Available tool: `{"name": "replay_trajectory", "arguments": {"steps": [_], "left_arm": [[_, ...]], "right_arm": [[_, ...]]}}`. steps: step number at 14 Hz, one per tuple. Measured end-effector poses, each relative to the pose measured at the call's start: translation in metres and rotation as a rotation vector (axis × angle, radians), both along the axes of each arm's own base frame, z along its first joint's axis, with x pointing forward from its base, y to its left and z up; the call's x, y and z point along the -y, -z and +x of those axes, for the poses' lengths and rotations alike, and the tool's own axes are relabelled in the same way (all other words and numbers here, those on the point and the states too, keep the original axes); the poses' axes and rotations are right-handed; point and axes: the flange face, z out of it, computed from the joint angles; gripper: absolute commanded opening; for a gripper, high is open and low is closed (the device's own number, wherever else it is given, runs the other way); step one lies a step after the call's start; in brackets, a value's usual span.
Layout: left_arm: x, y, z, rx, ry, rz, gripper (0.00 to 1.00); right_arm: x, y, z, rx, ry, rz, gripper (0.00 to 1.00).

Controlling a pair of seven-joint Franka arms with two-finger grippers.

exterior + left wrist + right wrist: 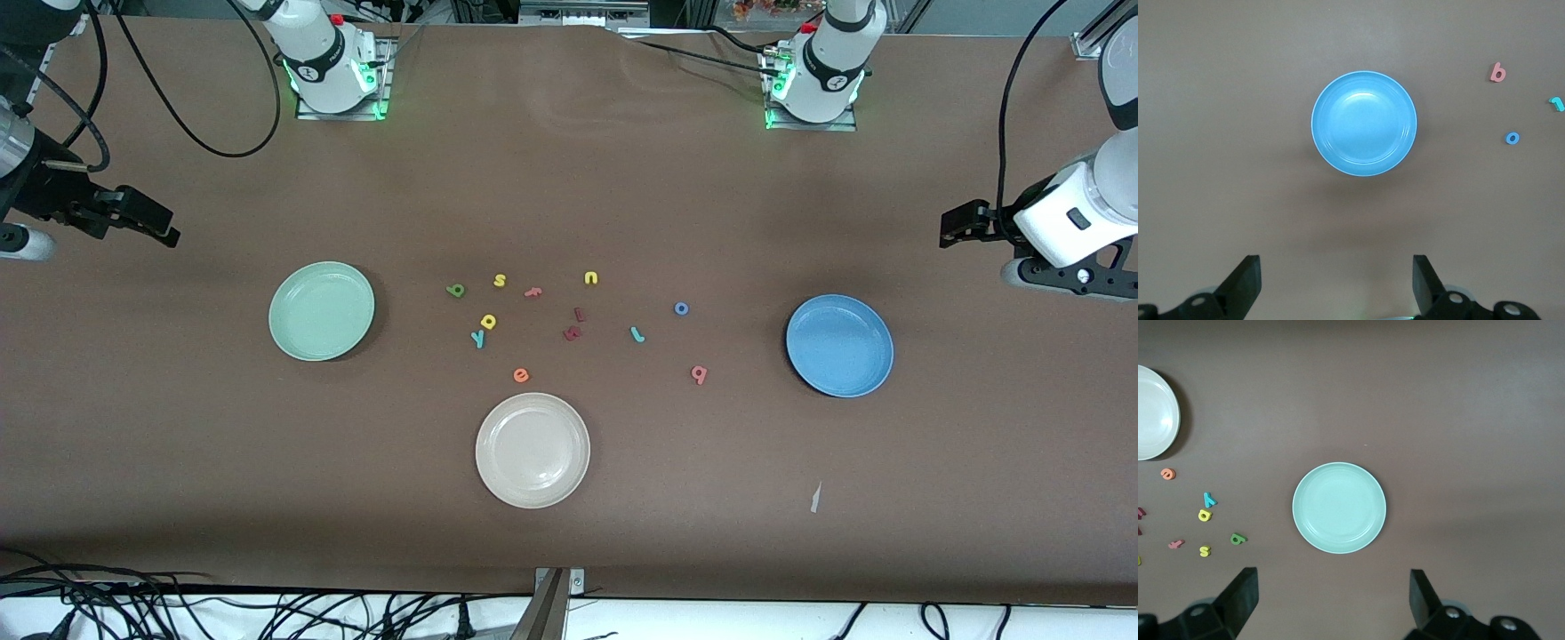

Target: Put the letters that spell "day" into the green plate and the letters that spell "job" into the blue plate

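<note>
The green plate (322, 311) (1339, 507) lies toward the right arm's end of the table and holds nothing. The blue plate (839, 345) (1364, 123), toward the left arm's end, is also bare. Between them lie the yellow "d" (488, 321) (1204, 515), green "a" (456, 290) (1237, 538) and teal "y" (478, 338) (1209, 499). Closer to the blue plate are the teal "j" (637, 334) (1557, 103), blue "o" (681, 308) (1513, 138) and pink "b" (699, 374) (1498, 72). My left gripper (956, 227) (1337, 267) hangs open over the table's left-arm end. My right gripper (156, 222) (1331, 580) hangs open over the right-arm end.
A cream-white plate (532, 450) (1151, 413) lies nearer the front camera than the letters. Among them are a yellow "s" (500, 281), a yellow "u" (591, 278), an orange "e" (521, 375), a pink letter (532, 292) and two dark red letters (574, 325).
</note>
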Motion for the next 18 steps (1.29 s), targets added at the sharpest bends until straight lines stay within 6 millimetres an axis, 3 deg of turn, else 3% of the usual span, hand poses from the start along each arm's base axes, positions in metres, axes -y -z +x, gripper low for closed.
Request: {"name": "replay_trajectory", "arguments": {"steps": [18], "left_arm": [[0.0003, 0.0001, 0.0, 0.0, 0.001, 0.0, 1.0]], "right_arm": [[0.0068, 0.0008, -0.0006, -0.007, 0.015, 0.011, 1.0]]}}
